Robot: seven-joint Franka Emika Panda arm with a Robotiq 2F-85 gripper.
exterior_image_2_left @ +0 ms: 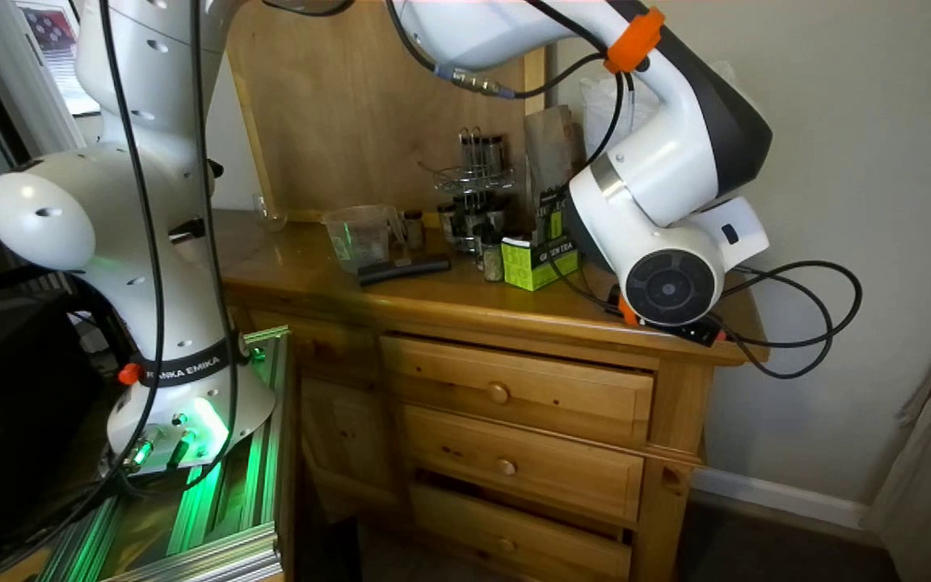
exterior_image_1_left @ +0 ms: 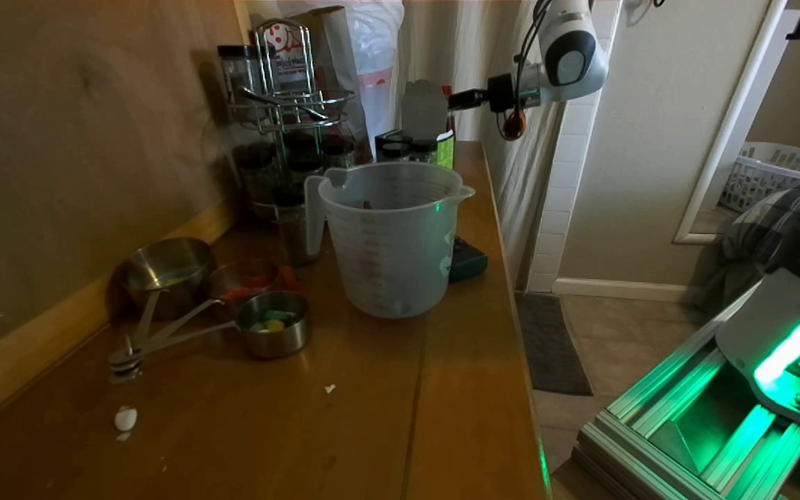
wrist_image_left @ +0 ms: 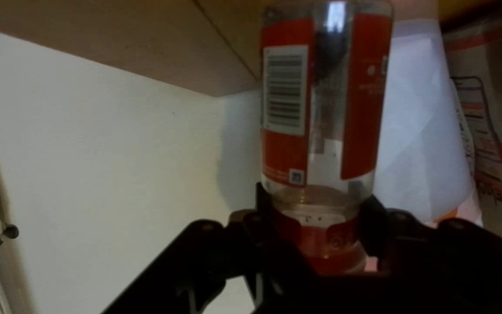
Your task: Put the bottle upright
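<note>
Bottle [wrist_image_left: 327, 117]: clear, smooth and round-walled, with red label panels and a white barcode; held near its red-banded end. Whether the far end touches the wooden surface [exterior_image_1_left: 344, 423] I cannot tell.
Fingers [wrist_image_left: 372, 226]: black, drawn in from both sides, pinching the bottle.
White bag [wrist_image_left: 421, 122]: thin and pale, just beside the bottle in the wrist view.
Brown bag [wrist_image_left: 486, 152]: printed paper, next to the white bag.
Tea box [exterior_image_2_left: 530, 265]: bright green cardboard, square-cornered, near the jars [exterior_image_2_left: 491, 255].
Spice rack [exterior_image_1_left: 280, 126]: tiered, shiny bent wire, carrying dark-lidded jars.
Jug [exterior_image_1_left: 396, 236]: cloudy translucent plastic with handle and spout; in an exterior view it stands in front of the tea box.
Measuring cups [exterior_image_1_left: 276, 339]: round steel, fanned out; the nearest holds green and yellow bits.
Arm [exterior_image_2_left: 692, 137]: white, rounded; in an exterior view it blocks sight of the fingers.
Cables [exterior_image_2_left: 847, 283]: black, looping past the surface's end.
</note>
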